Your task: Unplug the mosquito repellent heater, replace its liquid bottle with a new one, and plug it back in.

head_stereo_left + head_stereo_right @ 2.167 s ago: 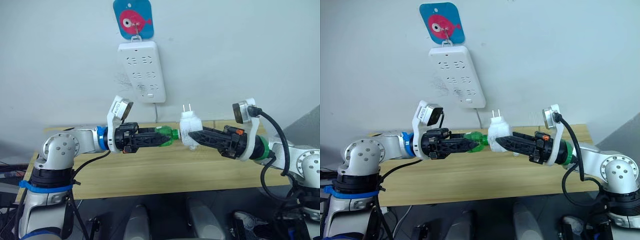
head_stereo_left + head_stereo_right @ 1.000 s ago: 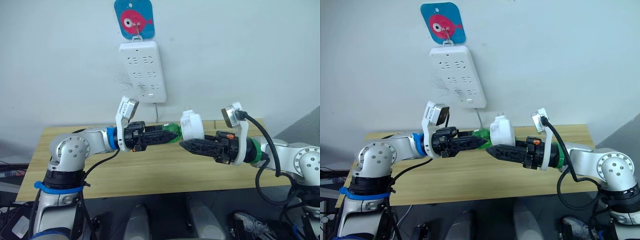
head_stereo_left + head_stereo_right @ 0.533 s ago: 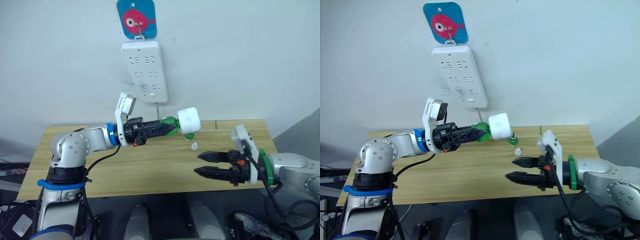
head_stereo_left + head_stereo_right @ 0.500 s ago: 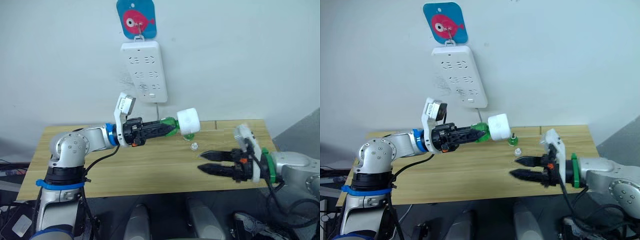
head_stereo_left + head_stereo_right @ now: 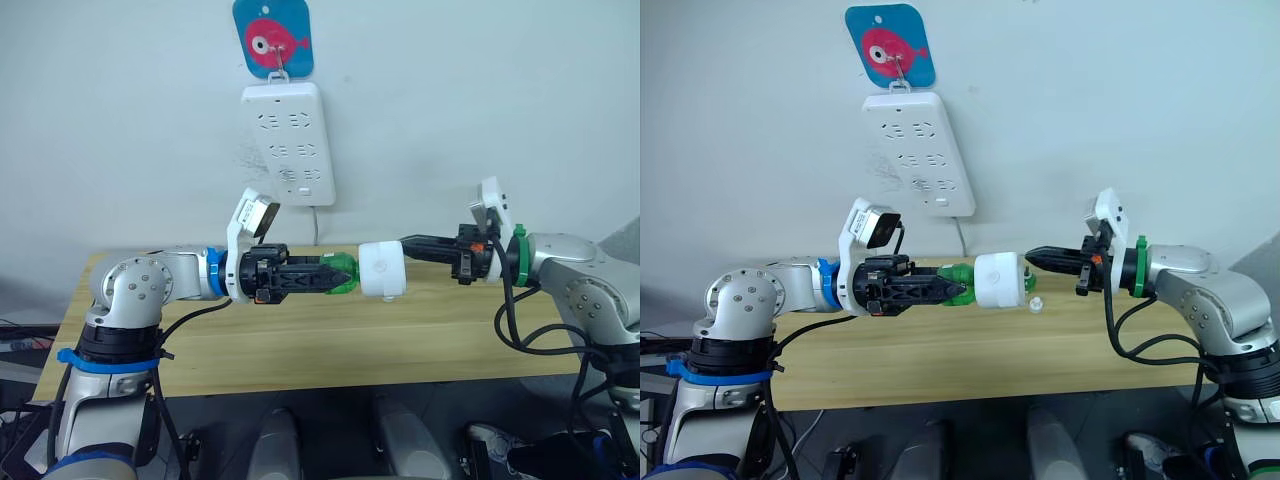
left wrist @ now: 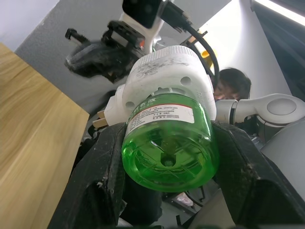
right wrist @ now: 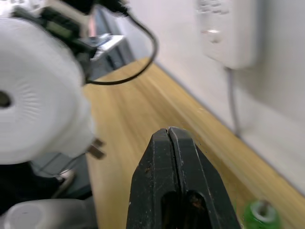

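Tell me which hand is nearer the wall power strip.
Left, slightly. The left hand sits below the power strip, gripping the green bottle screwed into the heater; the shut right hand hangs farther to its right.

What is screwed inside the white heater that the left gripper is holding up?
A green liquid bottle sits in the mosquito repellent heater, gripped by the left gripper. Its neck is hidden inside the heater body, so the wick cannot be seen.

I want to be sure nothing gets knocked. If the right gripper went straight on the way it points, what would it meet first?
Probably the mosquito repellent heater, held via its green bottle by the left gripper. The right gripper points at it, though slightly high, and depth is unclear.
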